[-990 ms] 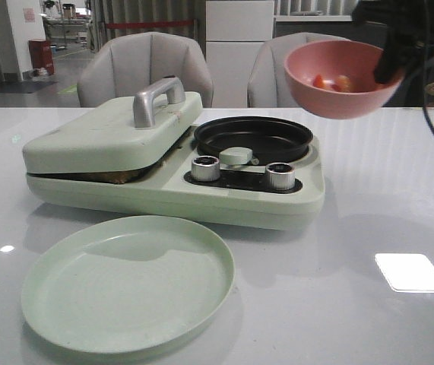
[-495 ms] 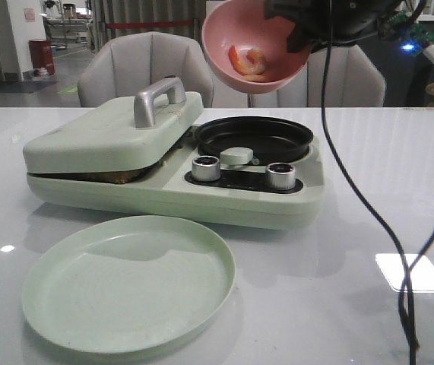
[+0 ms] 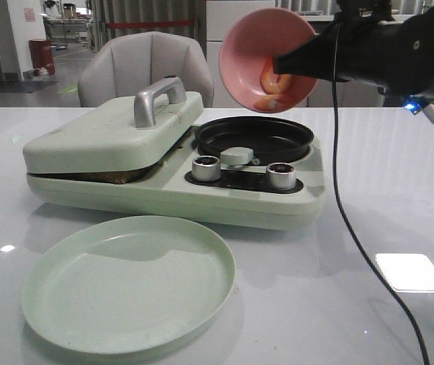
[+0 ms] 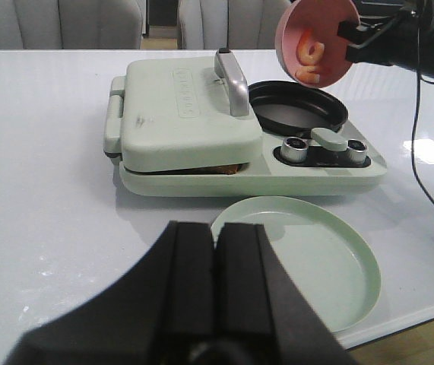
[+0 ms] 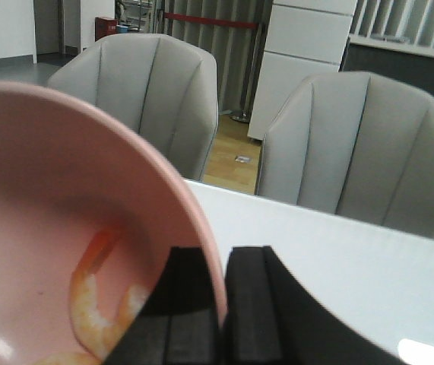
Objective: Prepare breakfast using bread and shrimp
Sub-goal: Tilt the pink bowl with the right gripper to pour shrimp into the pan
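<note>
Right gripper [image 3: 281, 65] fingers are pinching the rim of the pink bowl [image 3: 266, 57], tipping it steeply above the round black pan [image 3: 253, 138]. The shrimp [image 3: 271, 82] are sitting at the bowl's low edge, directly over the pan. Left gripper [image 4: 215, 251] is hanging back near the counter [image 3: 384, 198], fingers clenched on nothing.

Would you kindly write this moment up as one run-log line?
right gripper: shut on pink bowl rim | bowl: tipped above black pan | shrimp: in bowl | left gripper: shut, empty
</note>
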You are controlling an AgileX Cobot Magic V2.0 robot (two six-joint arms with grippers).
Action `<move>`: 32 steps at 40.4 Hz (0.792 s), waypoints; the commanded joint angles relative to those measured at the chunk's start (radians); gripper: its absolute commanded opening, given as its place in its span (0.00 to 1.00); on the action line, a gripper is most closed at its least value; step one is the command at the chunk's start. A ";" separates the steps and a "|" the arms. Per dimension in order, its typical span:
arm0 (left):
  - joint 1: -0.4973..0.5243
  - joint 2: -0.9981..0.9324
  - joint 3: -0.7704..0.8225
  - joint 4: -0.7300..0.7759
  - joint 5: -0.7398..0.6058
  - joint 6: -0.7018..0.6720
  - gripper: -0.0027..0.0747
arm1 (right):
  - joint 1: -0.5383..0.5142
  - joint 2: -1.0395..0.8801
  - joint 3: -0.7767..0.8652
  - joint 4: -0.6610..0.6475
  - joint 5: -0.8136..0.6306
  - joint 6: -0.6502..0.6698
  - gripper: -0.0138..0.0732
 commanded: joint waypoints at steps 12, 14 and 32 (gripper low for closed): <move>-0.002 -0.020 -0.029 -0.004 -0.084 -0.008 0.08 | 0.003 -0.002 -0.027 -0.124 -0.340 -0.475 0.11; -0.002 -0.020 -0.029 -0.004 -0.084 -0.008 0.08 | 0.003 -0.002 -0.027 -0.136 -0.349 -0.519 0.11; -0.002 -0.020 -0.029 -0.004 -0.084 -0.008 0.08 | 0.003 0.000 -0.062 -0.279 -0.366 -0.747 0.11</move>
